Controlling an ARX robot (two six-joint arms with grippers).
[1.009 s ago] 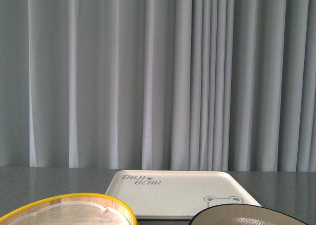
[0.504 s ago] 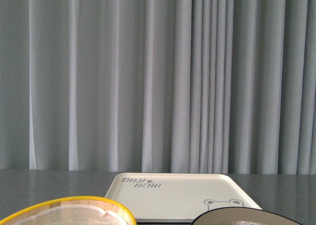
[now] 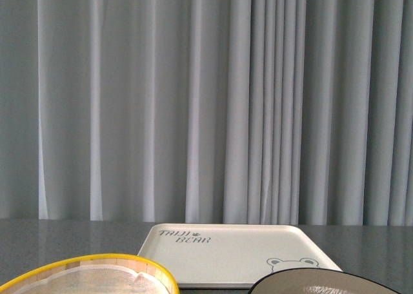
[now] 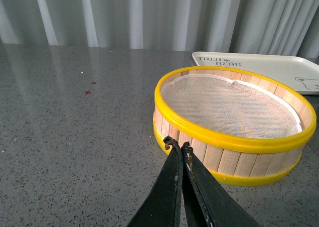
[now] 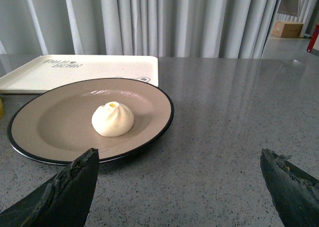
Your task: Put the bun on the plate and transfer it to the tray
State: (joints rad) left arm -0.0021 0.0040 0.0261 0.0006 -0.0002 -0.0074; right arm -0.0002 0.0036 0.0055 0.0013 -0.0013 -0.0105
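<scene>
Left gripper (image 4: pixel 178 146) is sitting with its two black fingers pressed together and nothing between them. Its tips are hanging just short of the wooden wall of the steamer basket (image 4: pixel 234 155) — whether they are touching it I cannot tell. Right gripper (image 5: pixel 178 157) is standing spread wide, with one dark finger (image 5: pixel 70 187) showing at each side of its wrist view. It is gripping nothing and hovering low over the grey speckled desk (image 5: pixel 224 137), near the plate's edge.

The bun (image 5: pixel 112 119) is sitting upright near the middle of the plate (image 5: pixel 45 127), its pleated top facing up with a small yellowish spot at the twist. The plate, beige inside with a black rim, is resting flat on the desk. The tray (image 5: pixel 99 67) is lying just behind it — whether the two are touching I cannot tell.

From the front, the tray (image 3: pixel 232 255) is lying flat in the centre, showing its lettering at one far corner and a bear face at the opposite near corner. The steamer basket (image 3: pixel 90 263) is showing its yellow rim at the front left, and the plate (image 3: pixel 322 274) its dark rim at the front right, both cut off by the frame. A grey curtain (image 3: pixel 193 100) is hanging behind the desk. Inside the basket a pale mesh liner (image 4: pixel 224 105) is lying flat.
</scene>
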